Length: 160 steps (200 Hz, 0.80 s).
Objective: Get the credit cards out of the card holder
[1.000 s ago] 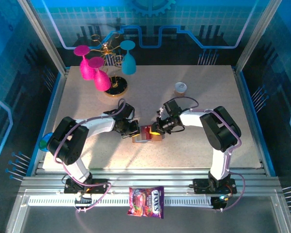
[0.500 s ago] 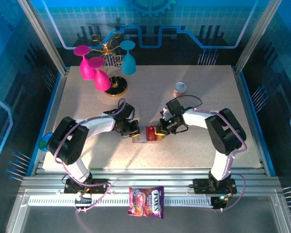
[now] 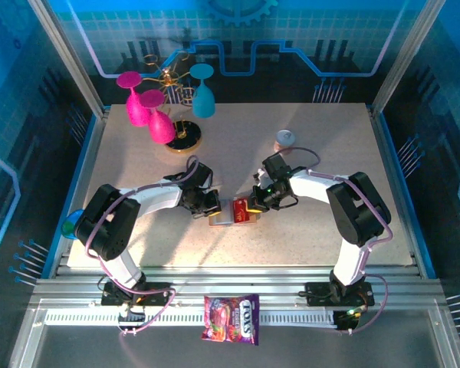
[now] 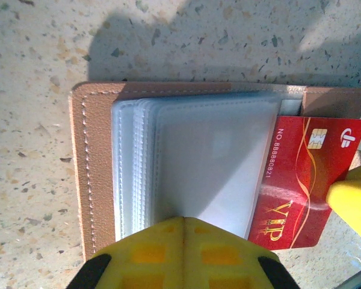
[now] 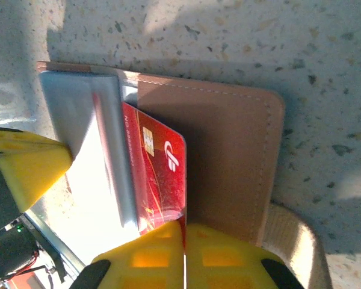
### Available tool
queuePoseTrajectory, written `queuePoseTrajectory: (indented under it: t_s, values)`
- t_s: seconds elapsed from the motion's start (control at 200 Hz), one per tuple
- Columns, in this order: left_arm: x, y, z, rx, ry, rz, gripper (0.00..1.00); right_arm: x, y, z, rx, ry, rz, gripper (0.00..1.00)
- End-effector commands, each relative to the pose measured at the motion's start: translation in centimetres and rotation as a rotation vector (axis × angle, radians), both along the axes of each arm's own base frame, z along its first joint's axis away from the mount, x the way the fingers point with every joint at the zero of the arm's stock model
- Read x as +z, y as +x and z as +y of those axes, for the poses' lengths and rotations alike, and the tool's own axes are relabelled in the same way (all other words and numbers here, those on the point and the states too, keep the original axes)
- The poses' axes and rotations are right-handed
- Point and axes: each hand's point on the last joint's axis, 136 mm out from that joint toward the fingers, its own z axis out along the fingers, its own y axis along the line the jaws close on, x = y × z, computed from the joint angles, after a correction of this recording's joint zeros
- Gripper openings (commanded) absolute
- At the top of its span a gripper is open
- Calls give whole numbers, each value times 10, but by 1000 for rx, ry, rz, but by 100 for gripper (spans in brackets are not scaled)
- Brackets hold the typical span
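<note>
Credit card (image 4: 310,180), red and stamped VIP, juts partway out of the clear pockets (image 4: 210,162) of the open tan card holder (image 4: 93,174), which lies flat on the speckled table (image 3: 330,161) between the two arms. The card's free end points toward the right arm, with the rest tucked under the plastic. The right gripper (image 5: 185,226) is clenched on the card's exposed edge, its yellow fingers pressed together. Opposite it, the left gripper (image 4: 183,220) is closed over the near edge of the pockets and seems to pin the holder down. With the card lying along the line between the two claws, the draw looks set to run straight toward the right arm's side, away from the left claw, while the holder is braced
</note>
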Motion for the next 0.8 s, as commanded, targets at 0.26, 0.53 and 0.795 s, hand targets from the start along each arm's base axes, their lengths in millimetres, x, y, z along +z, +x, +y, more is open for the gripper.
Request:
queuePoseTrajectory:
  t_s: [0.26, 0.53, 0.795]
  values:
    - [14, 3, 4, -5, 17, -20, 3, 16, -2, 16, -14, 92, 11, 15]
    - [31, 8, 7, 13, 12, -82, 4, 16, -2, 15, -16, 81, 6, 12]
    - [54, 18, 22, 66, 15, -162, 7, 37, 4, 12, -13, 64, -58, 9]
